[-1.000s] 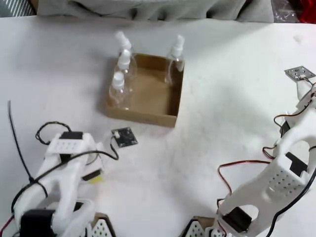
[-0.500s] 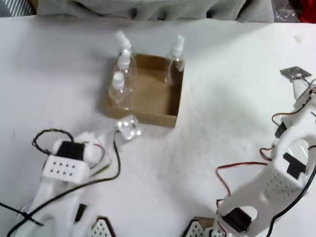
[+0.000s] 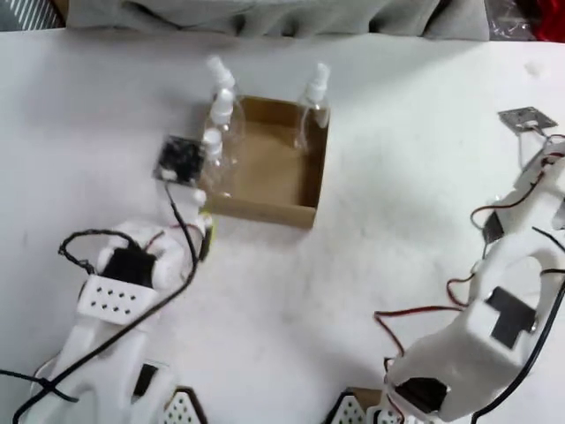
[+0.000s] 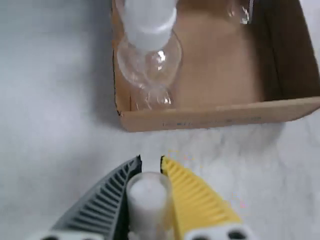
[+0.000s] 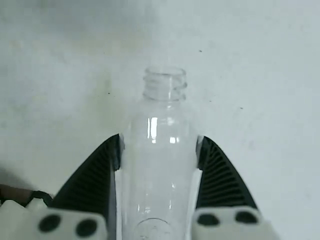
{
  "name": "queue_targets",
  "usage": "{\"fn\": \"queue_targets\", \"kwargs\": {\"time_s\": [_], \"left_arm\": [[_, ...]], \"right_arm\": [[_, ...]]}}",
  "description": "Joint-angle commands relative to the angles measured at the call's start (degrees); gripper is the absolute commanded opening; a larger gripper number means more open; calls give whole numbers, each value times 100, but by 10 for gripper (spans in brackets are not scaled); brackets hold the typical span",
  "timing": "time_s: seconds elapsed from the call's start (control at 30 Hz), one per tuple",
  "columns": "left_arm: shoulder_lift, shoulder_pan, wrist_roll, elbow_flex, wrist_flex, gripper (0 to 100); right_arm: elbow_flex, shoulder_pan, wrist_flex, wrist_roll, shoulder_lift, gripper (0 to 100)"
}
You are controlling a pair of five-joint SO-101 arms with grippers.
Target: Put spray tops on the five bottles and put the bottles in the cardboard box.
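Across a white table (image 3: 397, 97), two white robot arms stand at the near edge, with a folded grey cloth (image 3: 265, 18) along the far edge. The right arm (image 3: 481, 331) is at the right, well apart from the box. Its gripper (image 5: 159, 140) is clamped around the body of an uncapped clear bottle (image 5: 159, 172). The bottle's open threaded neck points out past the fingertips, probably so that a top can be fitted.

The left arm (image 3: 110, 296) is at the near left. Its gripper (image 4: 151, 161) hangs just outside the near left corner of the open cardboard box (image 3: 265, 210). The grey and yellow jaws are nearly closed, pinching a white spray top (image 4: 147, 197).

Four capped bottles (image 3: 221, 113) stand upright at the box: three in a row along its left wall and one at the far right corner. They crowd the left side, leaving the middle and near right free. The last bottle and the spray top are far apart, with open table between them.
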State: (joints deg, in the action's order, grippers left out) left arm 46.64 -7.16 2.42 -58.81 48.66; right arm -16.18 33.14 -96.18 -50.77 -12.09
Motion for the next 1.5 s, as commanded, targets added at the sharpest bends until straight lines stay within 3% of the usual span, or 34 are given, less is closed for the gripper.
{"fn": "queue_targets", "kwargs": {"time_s": [0.0,0.27,0.5,0.83,1.03,1.13,1.47], "left_arm": [[163,-22,536,809,237,21],[163,-40,563,1231,905,21],[171,207,677,1741,1073,21],[207,980,2295,2347,993,21],[215,1420,3015,2444,466,21],[215,1631,3226,2444,290,21],[224,1895,4422,2453,-501,21]], "right_arm": [[1011,-330,558,229,1165,16],[2936,-1095,1349,404,2396,16],[3341,-2299,1402,1459,3354,16],[3349,-4338,1886,2822,4435,16],[3859,-5279,2501,3543,4884,16],[4422,-5543,2958,3895,5244,16],[6725,-6018,4945,3956,6818,16]]}}
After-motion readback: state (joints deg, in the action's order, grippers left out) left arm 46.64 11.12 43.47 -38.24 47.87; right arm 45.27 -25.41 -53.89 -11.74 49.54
